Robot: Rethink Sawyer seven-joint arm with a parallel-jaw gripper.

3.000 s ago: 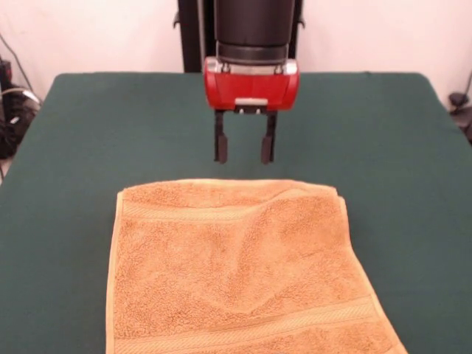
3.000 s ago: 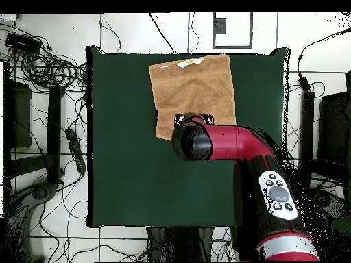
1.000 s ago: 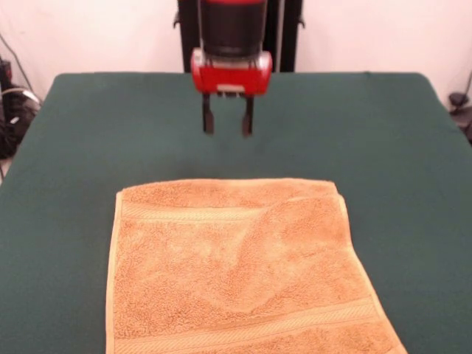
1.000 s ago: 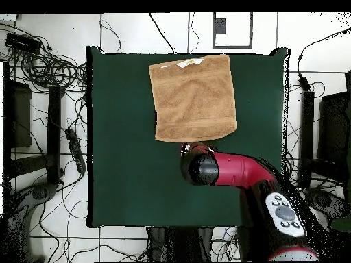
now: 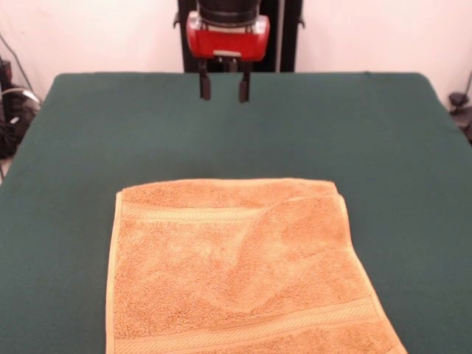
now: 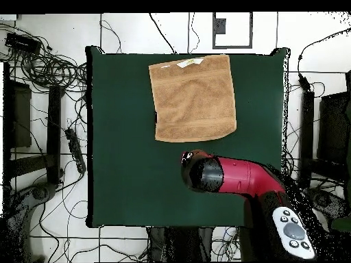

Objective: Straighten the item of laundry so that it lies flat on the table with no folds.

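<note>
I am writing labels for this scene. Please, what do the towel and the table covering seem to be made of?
The towel looks like terry cloth, probably cotton: a fuzzy looped orange-tan pile, with flatter woven bands near its edges. The table is covered in what seems a plain dark green cloth, matte and smooth, without shine; its fibre cannot be told. The gripper hangs open above it.

A robotics lab: a cloth-covered counter [image 6: 123,171] stands on a pale tiled floor [image 6: 123,243], with tangled cables [image 6: 51,68] well off to one side of the end effector [image 5: 222,87] and dark equipment stands [image 6: 53,123] flanking the counter.
</note>
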